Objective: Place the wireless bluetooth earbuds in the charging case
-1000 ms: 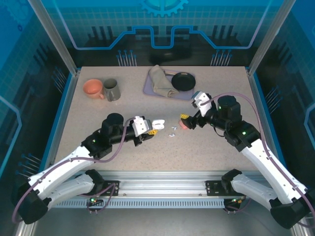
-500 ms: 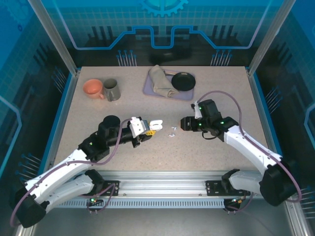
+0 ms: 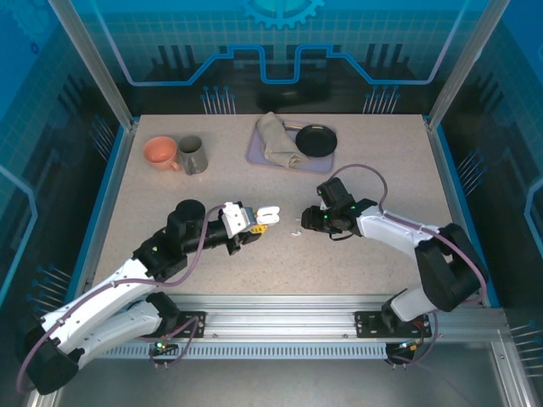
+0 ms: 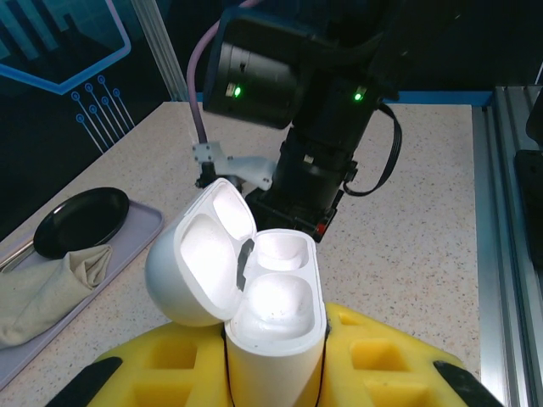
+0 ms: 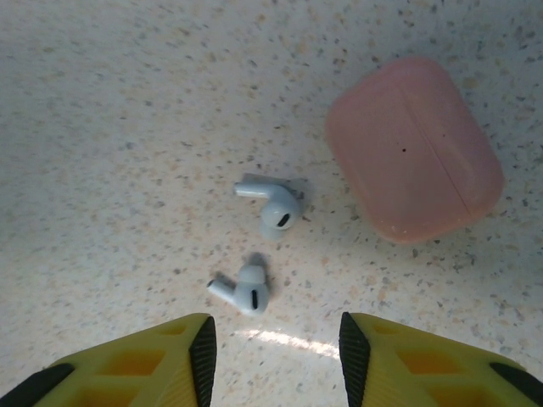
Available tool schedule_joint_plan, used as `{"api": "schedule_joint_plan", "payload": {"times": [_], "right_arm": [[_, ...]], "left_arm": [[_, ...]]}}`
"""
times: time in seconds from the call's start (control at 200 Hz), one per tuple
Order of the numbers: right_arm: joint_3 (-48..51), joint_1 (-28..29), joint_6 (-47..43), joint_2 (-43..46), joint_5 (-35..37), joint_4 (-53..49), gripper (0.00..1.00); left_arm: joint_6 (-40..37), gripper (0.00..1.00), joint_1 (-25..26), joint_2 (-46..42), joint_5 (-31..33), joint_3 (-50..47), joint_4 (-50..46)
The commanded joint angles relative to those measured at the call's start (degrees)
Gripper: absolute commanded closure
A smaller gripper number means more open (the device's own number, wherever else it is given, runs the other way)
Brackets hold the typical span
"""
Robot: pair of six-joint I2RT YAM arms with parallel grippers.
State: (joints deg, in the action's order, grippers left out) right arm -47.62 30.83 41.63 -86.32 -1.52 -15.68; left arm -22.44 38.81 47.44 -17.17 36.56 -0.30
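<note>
Left gripper (image 4: 276,373) clamps the white charging case (image 4: 271,305), its lid swung open; the left wrist view looks into two empty wells. Right gripper (image 5: 276,343), jaws partly apart and empty, hangs over two white earbuds (image 5: 276,208) near the middle of the tabletop (image 3: 136,195), mere specks from above. In the right wrist view a shut pink case (image 5: 413,148) lies just beside them.

Two white earbuds (image 5: 276,206) lie close together on the table (image 5: 127,85) beside a closed pink case (image 5: 413,148). The white case (image 4: 271,314) stands open, wells empty.
</note>
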Motion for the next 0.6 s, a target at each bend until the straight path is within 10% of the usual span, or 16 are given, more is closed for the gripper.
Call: {"api": "schedule_joint_plan", "payload": {"times": [0.0,0.595], "right_arm": [[-2.4,0.8,1.6,-3.4,1.0,1.8,0.55],[-10.2,2.0,1.7,-13.7,2.3,-0.9,0.58]], "left_arm": [[-0.4,1.0,0.4,-1.2,-0.2,0.3,-1.1],[-0.3,1.0,0.4,-2.8,0.1,-0.4,-2.1]]}}
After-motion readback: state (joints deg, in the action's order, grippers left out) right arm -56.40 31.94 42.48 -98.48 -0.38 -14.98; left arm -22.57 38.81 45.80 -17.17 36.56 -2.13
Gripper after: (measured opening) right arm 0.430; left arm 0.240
